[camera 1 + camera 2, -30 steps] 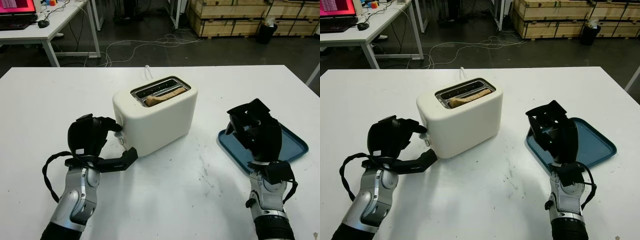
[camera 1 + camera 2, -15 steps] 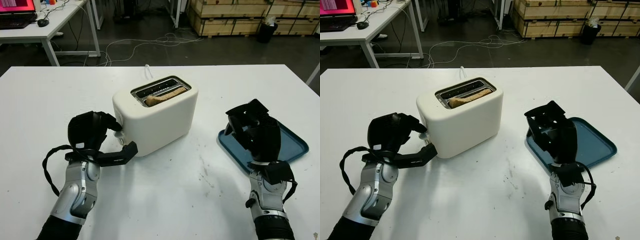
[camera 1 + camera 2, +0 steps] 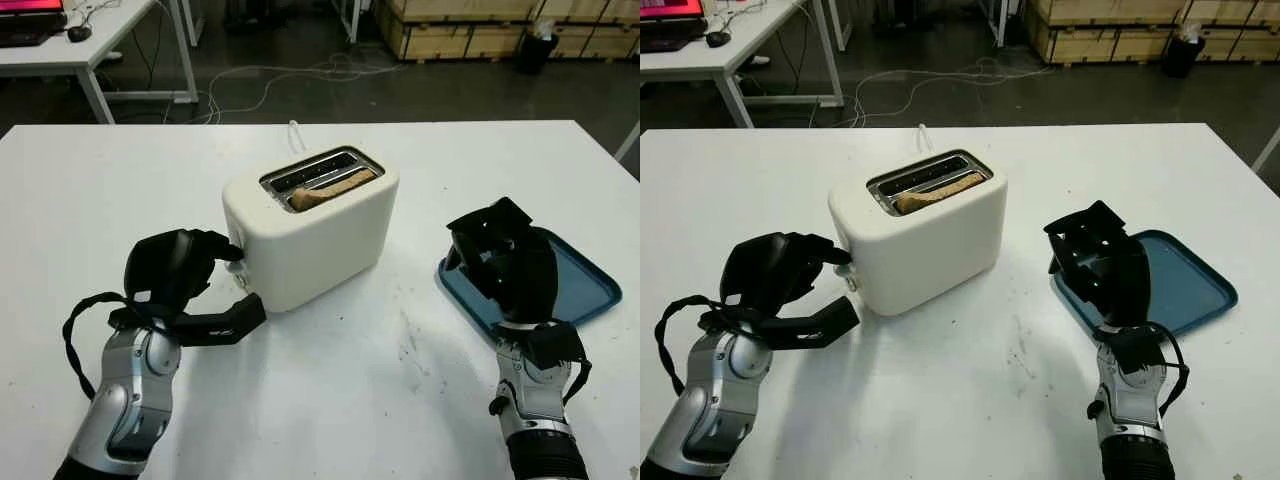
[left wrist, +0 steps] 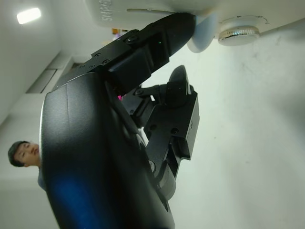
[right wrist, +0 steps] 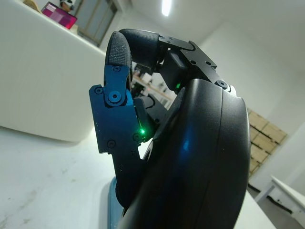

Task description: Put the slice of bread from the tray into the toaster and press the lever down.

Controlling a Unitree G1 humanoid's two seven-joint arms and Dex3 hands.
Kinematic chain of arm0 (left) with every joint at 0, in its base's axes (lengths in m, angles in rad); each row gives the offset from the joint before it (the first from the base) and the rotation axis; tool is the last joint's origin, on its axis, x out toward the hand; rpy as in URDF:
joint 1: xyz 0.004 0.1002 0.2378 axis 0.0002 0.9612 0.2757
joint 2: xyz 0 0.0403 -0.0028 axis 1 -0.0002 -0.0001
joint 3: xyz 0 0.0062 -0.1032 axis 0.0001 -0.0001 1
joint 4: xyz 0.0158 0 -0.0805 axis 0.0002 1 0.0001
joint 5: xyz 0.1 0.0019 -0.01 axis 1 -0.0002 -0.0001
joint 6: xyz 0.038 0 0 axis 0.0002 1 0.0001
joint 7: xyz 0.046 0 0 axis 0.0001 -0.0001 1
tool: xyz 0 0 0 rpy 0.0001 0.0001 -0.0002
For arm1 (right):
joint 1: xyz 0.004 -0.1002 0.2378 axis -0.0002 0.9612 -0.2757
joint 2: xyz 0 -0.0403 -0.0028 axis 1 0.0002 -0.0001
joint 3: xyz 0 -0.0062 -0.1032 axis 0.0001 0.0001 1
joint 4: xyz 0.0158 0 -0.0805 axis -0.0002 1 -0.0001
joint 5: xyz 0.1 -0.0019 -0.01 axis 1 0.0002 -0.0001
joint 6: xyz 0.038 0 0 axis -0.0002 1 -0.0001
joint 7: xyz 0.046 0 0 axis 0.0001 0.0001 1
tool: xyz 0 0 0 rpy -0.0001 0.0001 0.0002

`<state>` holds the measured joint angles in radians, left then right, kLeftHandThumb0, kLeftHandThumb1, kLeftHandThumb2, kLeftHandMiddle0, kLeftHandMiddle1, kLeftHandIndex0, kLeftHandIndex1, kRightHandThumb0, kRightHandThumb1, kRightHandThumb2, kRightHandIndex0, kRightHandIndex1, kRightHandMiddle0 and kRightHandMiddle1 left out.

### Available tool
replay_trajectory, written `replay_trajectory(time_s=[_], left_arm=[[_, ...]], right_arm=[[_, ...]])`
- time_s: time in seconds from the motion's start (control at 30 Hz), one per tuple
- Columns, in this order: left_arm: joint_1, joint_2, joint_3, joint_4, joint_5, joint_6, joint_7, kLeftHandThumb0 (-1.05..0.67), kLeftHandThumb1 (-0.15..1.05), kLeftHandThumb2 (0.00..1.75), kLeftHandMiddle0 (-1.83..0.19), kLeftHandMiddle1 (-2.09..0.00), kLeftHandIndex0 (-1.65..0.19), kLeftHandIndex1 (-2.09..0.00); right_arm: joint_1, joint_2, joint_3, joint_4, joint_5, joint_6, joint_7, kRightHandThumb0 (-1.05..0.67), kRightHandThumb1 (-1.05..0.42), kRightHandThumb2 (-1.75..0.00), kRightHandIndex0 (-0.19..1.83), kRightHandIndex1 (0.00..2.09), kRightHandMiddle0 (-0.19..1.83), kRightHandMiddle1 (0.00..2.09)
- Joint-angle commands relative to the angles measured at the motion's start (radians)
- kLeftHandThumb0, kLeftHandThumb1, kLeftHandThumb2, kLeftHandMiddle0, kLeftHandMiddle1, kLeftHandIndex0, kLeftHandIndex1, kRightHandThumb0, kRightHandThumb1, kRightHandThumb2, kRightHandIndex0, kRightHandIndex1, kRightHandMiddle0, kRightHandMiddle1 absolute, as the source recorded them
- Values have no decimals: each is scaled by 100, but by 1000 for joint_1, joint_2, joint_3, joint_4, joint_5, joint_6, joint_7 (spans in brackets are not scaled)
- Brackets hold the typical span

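A white toaster (image 3: 325, 240) stands in the middle of the table, with a slice of bread (image 3: 332, 189) sunk in its near slot so that only the brown top edge shows. My left hand (image 3: 215, 280) is against the toaster's left end. Its fingers are curled, and one fingertip (image 4: 176, 28) lies on top of the lever (image 4: 204, 37), beside a round dial (image 4: 238, 33); the thumb reaches along the table below. The blue tray (image 3: 585, 285) sits at the right with nothing on it. My right hand (image 3: 495, 245) is held upright over the tray's near left corner, nearly closed.
The toaster's white cable (image 3: 295, 135) runs off the table's far edge. Beyond the table are a dark floor with loose cables, a desk (image 3: 60, 40) at the far left and wooden crates (image 3: 470, 25). A person (image 4: 24, 152) shows in the left wrist view.
My left forearm has swung slightly to the left, while the fingertip stays at the lever. The right hand and the bread have not moved.
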<state>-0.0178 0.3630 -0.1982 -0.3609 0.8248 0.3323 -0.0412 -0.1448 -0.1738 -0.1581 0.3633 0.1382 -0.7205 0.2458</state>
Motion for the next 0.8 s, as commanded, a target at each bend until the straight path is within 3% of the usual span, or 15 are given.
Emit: replay_trajectory(time_s=[0.0, 0.5, 0.77], left_arm=[[-19, -23, -6, -63, -8, -22, -9, 11, 92, 35, -96, -175, -114, -4], [-24, -34, 115, -184, 25, -17, 31, 9, 92, 31, -98, -175, -121, -8], [-23, -47, 201, -217, -11, -134, 147, 2, 84, 27, -98, -175, -136, -27]], right_arm=[[3, 1, 2, -9, 3, 11, -2, -35, -92, -29, 95, 175, 62, 175], [6, 7, 12, 9, 6, -1, 2, -36, -92, -30, 95, 175, 62, 175], [7, 12, 19, 4, -6, 5, -13, -37, -92, -30, 96, 175, 63, 175]])
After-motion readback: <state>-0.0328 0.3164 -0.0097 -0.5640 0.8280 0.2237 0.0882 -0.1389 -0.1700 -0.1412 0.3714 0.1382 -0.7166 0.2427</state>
